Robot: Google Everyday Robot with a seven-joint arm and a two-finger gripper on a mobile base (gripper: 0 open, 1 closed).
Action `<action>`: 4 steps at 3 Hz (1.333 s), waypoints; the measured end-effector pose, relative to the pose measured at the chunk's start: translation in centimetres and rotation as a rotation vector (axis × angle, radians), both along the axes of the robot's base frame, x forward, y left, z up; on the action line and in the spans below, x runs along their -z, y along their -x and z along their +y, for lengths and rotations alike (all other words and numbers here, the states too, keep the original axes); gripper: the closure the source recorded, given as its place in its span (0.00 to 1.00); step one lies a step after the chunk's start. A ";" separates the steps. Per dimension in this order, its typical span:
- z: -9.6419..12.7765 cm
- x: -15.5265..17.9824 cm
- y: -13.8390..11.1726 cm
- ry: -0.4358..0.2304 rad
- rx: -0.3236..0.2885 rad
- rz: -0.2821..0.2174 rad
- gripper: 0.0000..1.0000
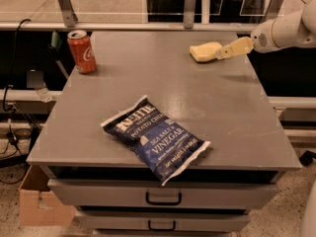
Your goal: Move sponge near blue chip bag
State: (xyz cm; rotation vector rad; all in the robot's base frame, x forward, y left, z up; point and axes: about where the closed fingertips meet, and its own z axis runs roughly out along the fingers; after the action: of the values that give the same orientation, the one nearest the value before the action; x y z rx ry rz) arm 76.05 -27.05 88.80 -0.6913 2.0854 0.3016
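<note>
- A cardboard box (pixel 38 201) sits on the floor below the table's left front corner, at about 8 o'clock from the table's middle.
- A red soda can (pixel 81 52) stands upright at about 10 o'clock on the table (pixel 232 117), close to the left edge and well apart from everything else.
- The blue chip bag (pixel 155 137) lies flat at about 6 o'clock, turned on a diagonal. One white sealed end points toward 10 o'clock. The other pokes out past the table's front edge, above the top drawer.
- Two drawers show under the table's front edge, and the upper one carries a dark handle (pixel 163 198) just below the bag's overhanging end.
- The sponge (pixel 205 52) lies at about 1 o'clock on the table, near the far edge, well apart from the blue chip bag and on the far side of the table from it.
- The gripper (pixel 224 51) comes in from the 3 o'clock side, low over the table. Its tip is right at the sponge's right end and seems to touch it, though from this angle contact is not certain. Whether it is open or closed, or has hold of the sponge, I cannot tell.
- The white arm (pixel 289 28) runs from the gripper out to the frame's right edge, at about 2 o'clock.
</note>
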 end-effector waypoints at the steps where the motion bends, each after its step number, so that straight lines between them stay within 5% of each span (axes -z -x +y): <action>1: 2.9 0.6 -1.7 -0.034 -0.061 0.002 0.00; 3: 7.7 2.9 -2.8 -0.036 -0.158 0.042 0.00; 4: 8.4 3.9 -3.1 -0.032 -0.171 0.060 0.12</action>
State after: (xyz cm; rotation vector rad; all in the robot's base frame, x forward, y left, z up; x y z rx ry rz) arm 79.14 -18.61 84.90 -0.8522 2.0764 0.4554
